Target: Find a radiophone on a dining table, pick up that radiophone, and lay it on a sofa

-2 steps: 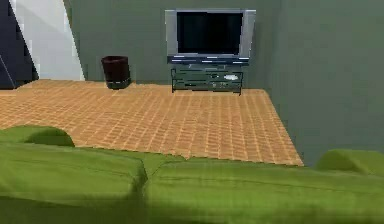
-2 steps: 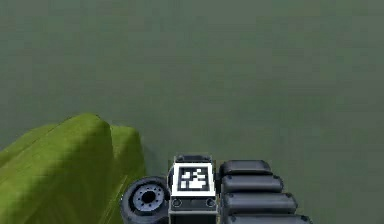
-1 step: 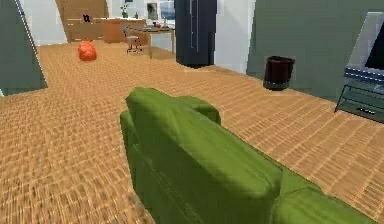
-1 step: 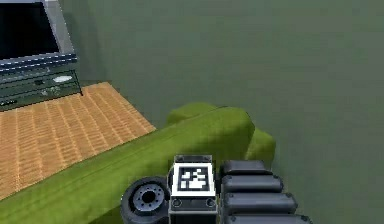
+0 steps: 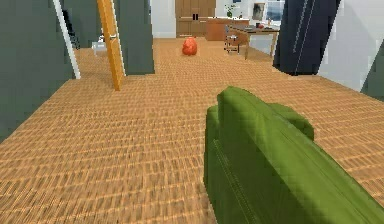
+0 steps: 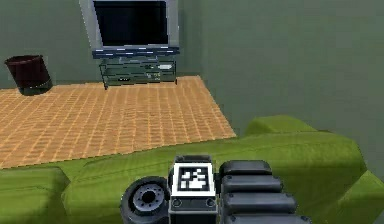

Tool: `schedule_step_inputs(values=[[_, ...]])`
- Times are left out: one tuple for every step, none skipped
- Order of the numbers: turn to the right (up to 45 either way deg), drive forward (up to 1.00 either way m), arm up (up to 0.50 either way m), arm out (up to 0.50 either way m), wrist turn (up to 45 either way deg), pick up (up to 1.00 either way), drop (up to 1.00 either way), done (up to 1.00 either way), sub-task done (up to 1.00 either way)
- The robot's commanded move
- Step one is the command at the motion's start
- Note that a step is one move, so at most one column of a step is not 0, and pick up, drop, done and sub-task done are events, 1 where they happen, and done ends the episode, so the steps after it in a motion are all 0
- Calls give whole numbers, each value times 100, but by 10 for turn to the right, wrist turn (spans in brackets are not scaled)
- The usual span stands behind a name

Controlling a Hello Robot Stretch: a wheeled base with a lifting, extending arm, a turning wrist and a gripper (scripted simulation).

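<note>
In the forward view the green sofa point(image 5: 270, 160) takes the lower right, close to the robot, with wood floor point(image 5: 120, 140) ahead. Well beyond it, past an orange ball point(image 5: 189, 46), a table point(image 5: 262, 32) with a chair point(image 5: 232, 42) stands in the far room. It is likely the dining table, and what lies on it is too small to tell. In the arm side view the sofa point(image 6: 300, 150) runs along the bottom, right under the arm point(image 6: 250, 190). The arm's white marker point(image 6: 195, 180) sits just right of the gripper point(image 6: 148, 198), a dark round body low against the green upholstery. Farther out are a TV point(image 6: 133, 25) on its stand point(image 6: 137, 70) and a dark bin point(image 6: 30, 72). The fingers cannot be made out against the sofa, so I cannot tell their state or whether they hold anything, nor can I tell where the radiophone is. With the sofa on the arm's side and the table far off, this looks like the laying step, provided the radiophone is in hand. The next move would call for reaching the arm out over the seat, lowering it, and setting the radiophone flat on a cushion, away from any edge it might slide off.
</note>
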Motion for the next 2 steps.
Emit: schedule_step_inputs(values=[[0,0,0,36,0,0,0,0,0],[0,0,0,0,390,0,0,0,0]])
